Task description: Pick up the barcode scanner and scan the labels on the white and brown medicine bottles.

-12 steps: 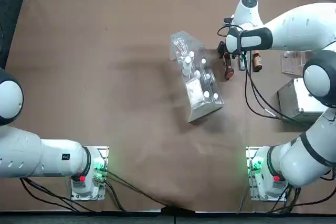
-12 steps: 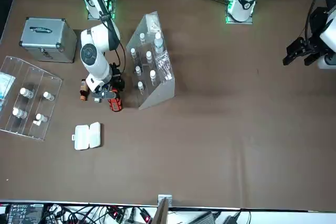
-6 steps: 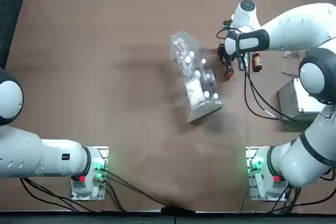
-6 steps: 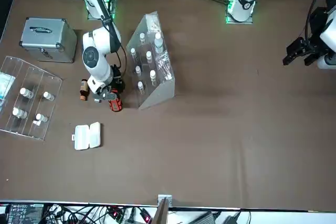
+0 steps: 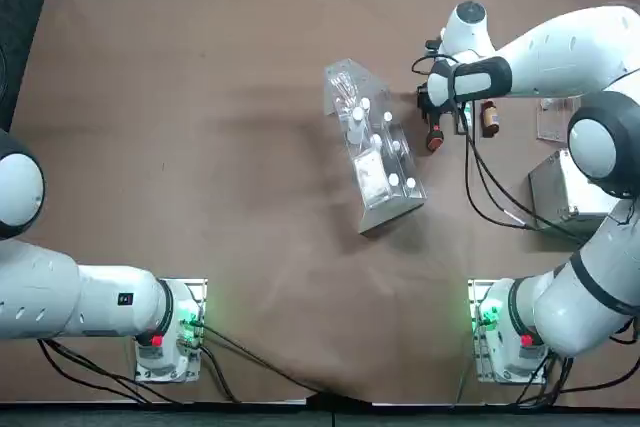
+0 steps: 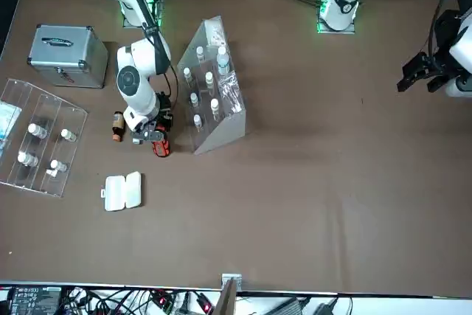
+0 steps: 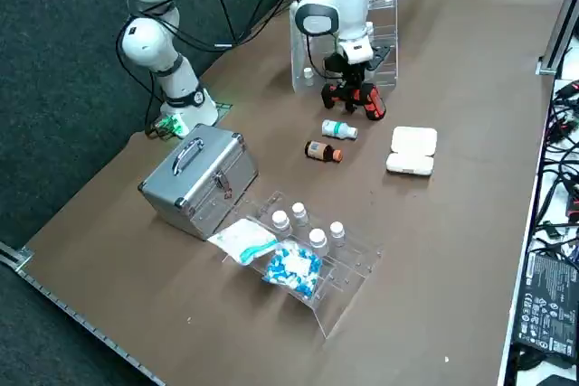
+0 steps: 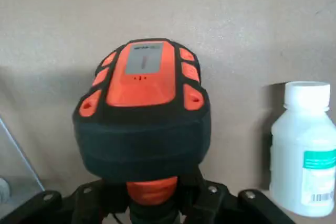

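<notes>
Right wrist view: one scanner (image 8: 142, 140), its orange handle held between the fingers of the right gripper (image 8: 153, 198).
Bottles: two, one white (image 8: 304, 156), one brown (image 7: 323, 151), both lying down.
Racks: two, clear (image 6: 225, 134) (image 7: 336, 291).
Cases: one silver (image 7: 204, 178), one white (image 7: 412, 149).
Scanner look: black body, orange face, grey panel.
Scanner axis: head outward from the fingers; tilt apparently slight, poorly seen.
Scanner place: at the gripper, near the white bottle.

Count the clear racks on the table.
2: one near the silver case; another beside the right gripper, which grips the barcode scanner.
</notes>
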Tool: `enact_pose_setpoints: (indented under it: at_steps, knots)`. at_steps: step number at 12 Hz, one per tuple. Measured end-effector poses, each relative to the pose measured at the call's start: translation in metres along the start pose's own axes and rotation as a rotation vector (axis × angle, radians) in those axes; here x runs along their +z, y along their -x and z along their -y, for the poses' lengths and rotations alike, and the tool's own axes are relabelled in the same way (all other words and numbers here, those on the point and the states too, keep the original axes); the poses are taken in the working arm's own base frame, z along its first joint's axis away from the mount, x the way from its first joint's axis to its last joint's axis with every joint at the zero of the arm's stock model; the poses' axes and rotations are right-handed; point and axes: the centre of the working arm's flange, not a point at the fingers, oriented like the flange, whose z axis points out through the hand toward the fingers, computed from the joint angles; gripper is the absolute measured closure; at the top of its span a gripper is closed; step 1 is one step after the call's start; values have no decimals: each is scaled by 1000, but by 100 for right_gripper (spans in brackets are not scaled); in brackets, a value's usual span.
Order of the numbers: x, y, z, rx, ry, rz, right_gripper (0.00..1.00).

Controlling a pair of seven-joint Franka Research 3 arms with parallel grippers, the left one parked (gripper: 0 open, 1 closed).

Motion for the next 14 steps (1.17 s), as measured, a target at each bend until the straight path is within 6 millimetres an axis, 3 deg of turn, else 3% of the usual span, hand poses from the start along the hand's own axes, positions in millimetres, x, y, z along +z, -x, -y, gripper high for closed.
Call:
enact_pose_setpoints:
  at_steps: [6, 12, 14]
  knots:
    - [-15, 0, 10, 14, -12, -20, 57]
    - [-87, -5, -3, 31, 14, 74, 57]
    - [-101, -6, -14, 13, 12, 87, 57]
